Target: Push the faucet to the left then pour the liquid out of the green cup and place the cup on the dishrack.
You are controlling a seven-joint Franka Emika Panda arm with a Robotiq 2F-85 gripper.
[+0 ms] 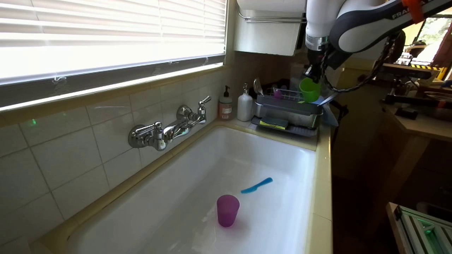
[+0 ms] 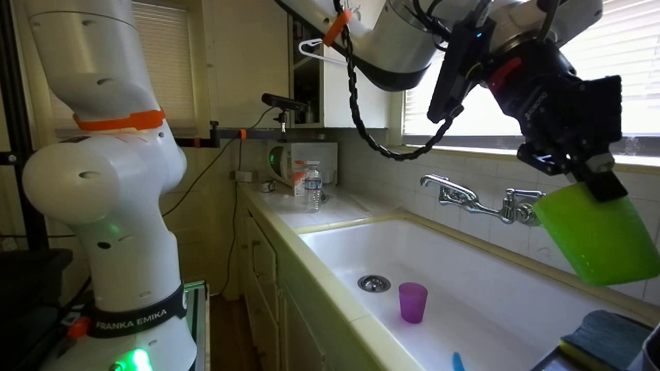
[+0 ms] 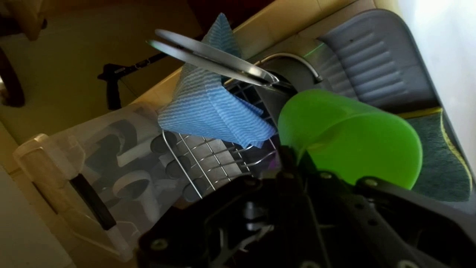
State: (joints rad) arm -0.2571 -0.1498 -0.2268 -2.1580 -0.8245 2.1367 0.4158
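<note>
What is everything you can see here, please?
faucet: one, chrome, wall-mounted
sink: one, white, below faucet
purple cup: one, purple, in sink
knife: one, blue, in sink
dishrack: one, grey, at sink's end
green cup: one, green, near dishrack
utensils: several, silvery, in dishrack
cloth: one, striped blue, on dishrack
sponge: one, green and yellow, beside dishrack
pump bottles: two, one white, one orange-labelled, beside dishrack
bin: one, transparent, beside dishrack
microwave: one, white, on counter
water bottle: one, transparent, on counter
blinds: at least two, pale, one above faucet
robot arm: one, white, beside sink
gripper: one, black, shut on green cup
</note>
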